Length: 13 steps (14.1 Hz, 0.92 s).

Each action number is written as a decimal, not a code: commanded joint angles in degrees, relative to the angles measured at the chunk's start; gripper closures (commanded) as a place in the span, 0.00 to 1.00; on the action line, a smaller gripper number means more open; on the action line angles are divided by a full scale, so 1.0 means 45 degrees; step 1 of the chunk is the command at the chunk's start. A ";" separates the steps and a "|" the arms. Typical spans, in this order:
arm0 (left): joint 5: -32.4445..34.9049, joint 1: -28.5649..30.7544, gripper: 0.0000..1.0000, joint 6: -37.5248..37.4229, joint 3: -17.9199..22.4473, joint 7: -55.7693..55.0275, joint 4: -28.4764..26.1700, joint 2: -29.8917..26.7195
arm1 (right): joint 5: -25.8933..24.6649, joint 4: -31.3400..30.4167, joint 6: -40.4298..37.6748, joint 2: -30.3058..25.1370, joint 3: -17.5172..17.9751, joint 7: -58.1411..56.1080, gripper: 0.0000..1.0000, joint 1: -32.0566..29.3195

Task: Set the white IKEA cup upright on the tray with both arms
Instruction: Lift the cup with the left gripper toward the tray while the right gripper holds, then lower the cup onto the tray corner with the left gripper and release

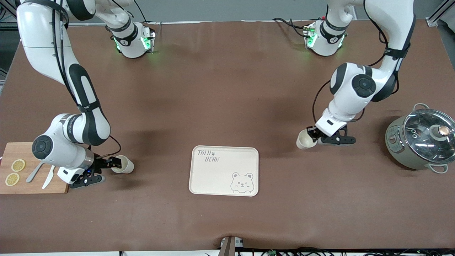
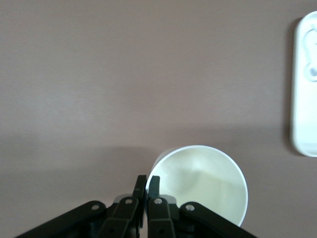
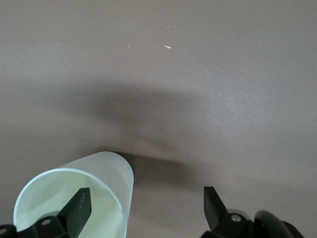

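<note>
Brown counter (image 1: 227, 106), smooth matte sheet, faint creases at the edge nearest the front camera. Two white jointed arms with black bands reach in from the bases.

Grey-green round cooking pot (image 1: 421, 142) at the left arm's end, glass lid (image 1: 430, 131) on it with a copper-topped knob; contents not readable through the glass.

Cream-white tray (image 1: 224, 171), flat rectangle with rounded corners, grey bear face and "BEAR" lettering, lies mid-counter, nearer the front camera than both cups. Nothing on it.

Wooden cutting board (image 1: 32, 188) at the right arm's end carries two lemon slices (image 1: 15, 172), a grey utensil and a white knife (image 1: 48, 177).

Two white cups, smooth, cylindrical, both empty, both off the tray.
Right-side cup (image 1: 305, 139) is toward the left arm's end, farther from the front camera than the tray. In the left wrist view its open mouth and pale inside show (image 2: 203, 183). Left pincer (image 1: 317, 137) is clamped on the rim: the fingers (image 2: 154, 186) sit nearly together with the cup wall between them.

Left-side cup (image 1: 124, 164) lies tilted on its side just beside the board, mouth toward the right pincer (image 1: 115, 163). Right pincer stands apart: one finger (image 3: 79, 208) is inside the cup's mouth (image 3: 74, 198), the other well outside the wall, not closed on it.
</note>
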 commanded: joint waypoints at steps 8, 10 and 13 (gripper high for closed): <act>0.0203 -0.2414 1.00 -0.2248 0.0130 -0.4288 0.4709 0.2873 | 0.0247 0.0256 0.0278 0.0361 -0.0018 -0.0141 0.00 0.0119; 0.0592 -0.2824 1.00 -0.2248 0.0130 -0.5225 0.5238 0.3439 | 0.0247 0.0256 0.0278 0.0361 -0.0018 -0.0141 0.00 0.0138; 0.0984 -0.3274 1.00 -0.2248 0.0149 -0.6340 0.6253 0.4376 | 0.0247 0.0256 0.0278 0.0361 -0.0018 -0.0141 0.00 0.0158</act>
